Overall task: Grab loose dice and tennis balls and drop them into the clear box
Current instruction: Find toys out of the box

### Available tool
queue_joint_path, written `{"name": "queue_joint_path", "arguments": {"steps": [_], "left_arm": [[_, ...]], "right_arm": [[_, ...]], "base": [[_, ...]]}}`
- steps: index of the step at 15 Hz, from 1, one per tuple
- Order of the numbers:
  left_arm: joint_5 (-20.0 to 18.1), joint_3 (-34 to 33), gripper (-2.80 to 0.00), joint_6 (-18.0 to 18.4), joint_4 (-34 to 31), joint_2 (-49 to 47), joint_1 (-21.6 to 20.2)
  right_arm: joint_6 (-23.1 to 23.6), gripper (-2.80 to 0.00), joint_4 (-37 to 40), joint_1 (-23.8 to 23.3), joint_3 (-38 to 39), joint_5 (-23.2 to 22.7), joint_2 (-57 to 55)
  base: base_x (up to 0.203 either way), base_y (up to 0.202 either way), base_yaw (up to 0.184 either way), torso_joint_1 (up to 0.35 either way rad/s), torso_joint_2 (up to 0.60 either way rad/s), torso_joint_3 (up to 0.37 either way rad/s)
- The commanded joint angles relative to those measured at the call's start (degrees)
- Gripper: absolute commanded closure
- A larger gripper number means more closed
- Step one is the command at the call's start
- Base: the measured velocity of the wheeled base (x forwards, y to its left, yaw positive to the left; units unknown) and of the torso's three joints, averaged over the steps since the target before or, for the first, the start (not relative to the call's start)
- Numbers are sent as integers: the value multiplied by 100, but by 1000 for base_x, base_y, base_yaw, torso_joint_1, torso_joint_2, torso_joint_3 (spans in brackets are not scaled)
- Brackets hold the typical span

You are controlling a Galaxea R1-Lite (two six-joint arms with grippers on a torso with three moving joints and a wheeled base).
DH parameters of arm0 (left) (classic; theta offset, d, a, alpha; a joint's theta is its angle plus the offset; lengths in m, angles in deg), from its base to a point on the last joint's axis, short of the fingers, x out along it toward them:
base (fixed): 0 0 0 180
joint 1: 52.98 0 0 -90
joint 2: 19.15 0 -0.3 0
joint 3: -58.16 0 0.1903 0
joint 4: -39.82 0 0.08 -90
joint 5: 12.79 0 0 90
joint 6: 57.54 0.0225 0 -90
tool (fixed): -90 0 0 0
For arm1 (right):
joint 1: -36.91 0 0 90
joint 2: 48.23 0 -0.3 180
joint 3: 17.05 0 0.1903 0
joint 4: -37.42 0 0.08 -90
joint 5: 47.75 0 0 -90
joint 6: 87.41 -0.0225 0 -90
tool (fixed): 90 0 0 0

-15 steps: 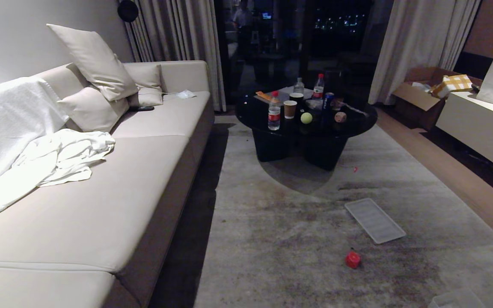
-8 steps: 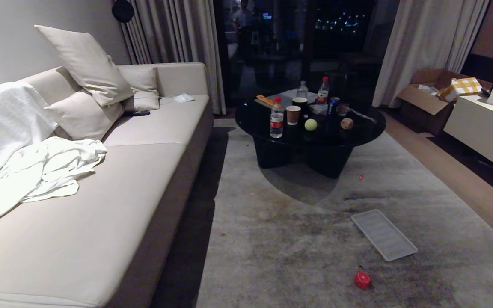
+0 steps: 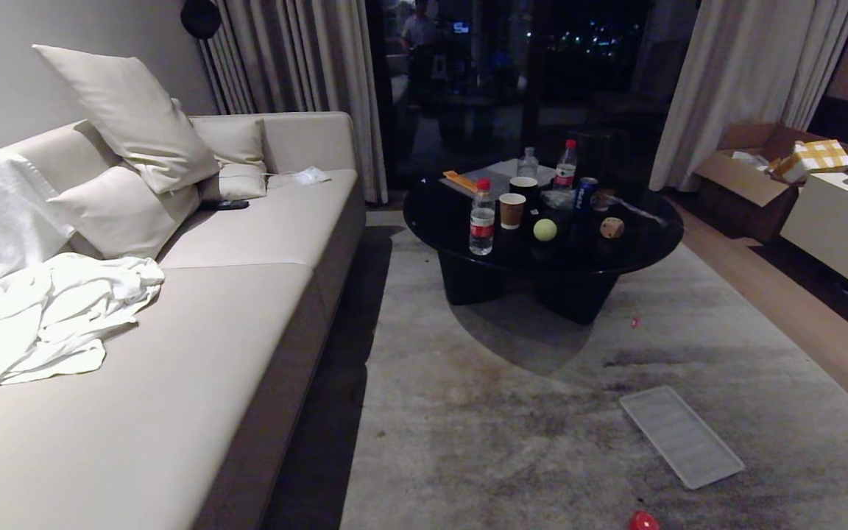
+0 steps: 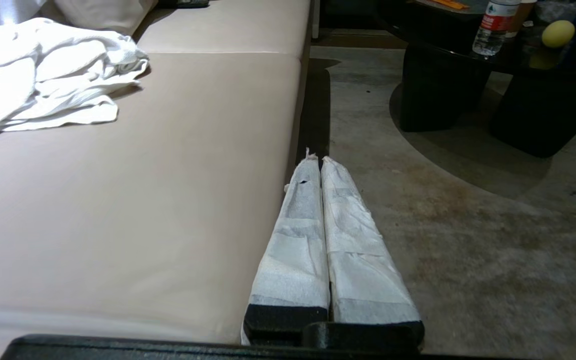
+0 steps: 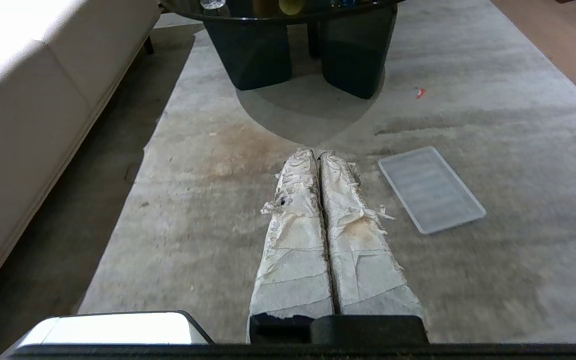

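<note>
Pressing together: left gripper (image 4: pixel 316 159) fingers, empty | right gripper (image 5: pixel 316 155) fingers likewise, empty

Both grippers end in long flat fingers wrapped in white tape on black bases: left gripper (image 4: pixel 319 161) clean, right gripper (image 5: pixel 317 154) frayed and brown-stained.

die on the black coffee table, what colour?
Tan wood with dark pips; the die sits right of the tennis ball. Head view shows it best.
</note>
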State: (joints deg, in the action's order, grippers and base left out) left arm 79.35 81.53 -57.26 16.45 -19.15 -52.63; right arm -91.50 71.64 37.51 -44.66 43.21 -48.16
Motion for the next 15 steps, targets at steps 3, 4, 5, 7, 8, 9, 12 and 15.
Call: {"name": "queue_joint_path", "arguments": {"steps": [3,4,5,7,8,9,12,15], "left_arm": [[6,-9,0,-23,-9,-9,0],[6,-9,0,-28,-9,-9,0],[6,-9,0,-28,-9,-9,0],[6,-9,0,-28,-9,-9,0],[15,-9,0,-28,-9,-9,0],[15,-9,0,-28,-9,-9,0],[15,-9,0,-28,-9,-9,0],[15,-9,0,-37,-9,-9,0]], "right_arm": [[-3,0,5,2,-6,0,-7],[-3,0,5,2,-6,0,-7],[-3,0,5,2,-2,0,-7],[-3,0,5,2,2,0,-7],[-3,0,5,2,1,0,-7],[-3,0,5,2,-4,0,-7],[-3,0,5,2,-6,0,-7],[-3,0,5,2,-2,0,-7]], "base": [[83,0,1,3,4,0],[0,0,0,0,0,0],[0,0,0,2,129,90],[0,0,0,-5,158,126],[6,0,-85,-3,66,36],[2,9,-147,-9,37,36],[2,9,-163,-10,17,17],[1,9,-151,-6,0,2]]}}
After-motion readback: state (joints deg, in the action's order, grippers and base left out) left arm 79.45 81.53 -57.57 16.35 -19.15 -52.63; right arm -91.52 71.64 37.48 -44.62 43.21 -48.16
